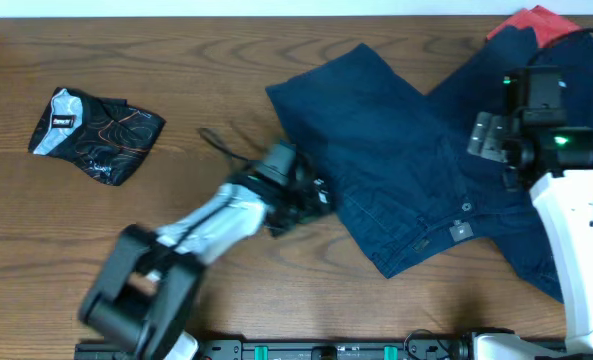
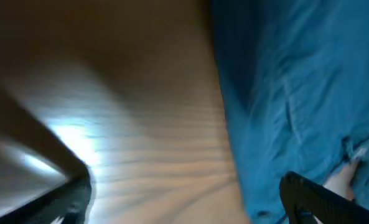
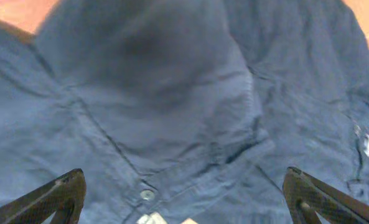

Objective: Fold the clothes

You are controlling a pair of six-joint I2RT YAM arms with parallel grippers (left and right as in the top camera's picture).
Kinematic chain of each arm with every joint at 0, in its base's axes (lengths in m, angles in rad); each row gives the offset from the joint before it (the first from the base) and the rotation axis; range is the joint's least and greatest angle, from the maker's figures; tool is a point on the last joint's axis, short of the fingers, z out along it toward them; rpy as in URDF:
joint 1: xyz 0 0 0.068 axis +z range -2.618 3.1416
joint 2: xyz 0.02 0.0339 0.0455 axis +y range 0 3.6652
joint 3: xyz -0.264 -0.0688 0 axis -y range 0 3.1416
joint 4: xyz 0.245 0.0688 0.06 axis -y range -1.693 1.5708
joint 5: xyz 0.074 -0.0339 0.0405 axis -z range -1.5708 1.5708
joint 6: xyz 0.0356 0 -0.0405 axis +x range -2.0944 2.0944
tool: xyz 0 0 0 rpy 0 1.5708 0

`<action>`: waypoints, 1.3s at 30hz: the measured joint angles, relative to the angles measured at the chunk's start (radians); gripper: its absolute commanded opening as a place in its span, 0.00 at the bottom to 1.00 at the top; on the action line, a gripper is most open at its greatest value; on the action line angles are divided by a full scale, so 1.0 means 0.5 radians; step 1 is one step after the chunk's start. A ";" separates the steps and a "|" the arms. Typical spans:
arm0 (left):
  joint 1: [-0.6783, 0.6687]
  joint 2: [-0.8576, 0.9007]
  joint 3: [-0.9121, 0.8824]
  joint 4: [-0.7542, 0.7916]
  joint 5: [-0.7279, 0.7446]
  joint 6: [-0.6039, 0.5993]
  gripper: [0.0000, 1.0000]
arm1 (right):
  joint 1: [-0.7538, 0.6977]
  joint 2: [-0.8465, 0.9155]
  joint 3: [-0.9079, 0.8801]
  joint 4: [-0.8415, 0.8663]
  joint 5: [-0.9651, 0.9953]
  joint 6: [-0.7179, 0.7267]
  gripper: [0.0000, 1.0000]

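A wrinkled dark navy garment (image 1: 376, 170) lies spread across the right half of the table; a second navy piece (image 1: 506, 90) lies under or beside it at the far right. A red garment (image 1: 541, 22) peeks out at the back right corner. A small black garment with orange lines and a silver patch (image 1: 94, 132) lies at the back left. My left gripper (image 1: 311, 200) is open at the navy garment's left edge (image 2: 296, 93), one finger over the cloth, one over wood. My right gripper (image 1: 496, 135) is open and hovers above navy fabric (image 3: 172, 112) with a button (image 3: 147, 195).
The wooden table (image 1: 226, 60) shows bare wood between the small black garment and the navy one. The left wrist view is motion-blurred. A rail with green markings (image 1: 326, 350) runs along the front edge.
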 measured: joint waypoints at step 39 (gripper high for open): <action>1.442 -0.384 0.434 -0.797 0.246 0.723 0.98 | -0.099 0.002 -0.021 -0.111 -0.466 -0.299 0.21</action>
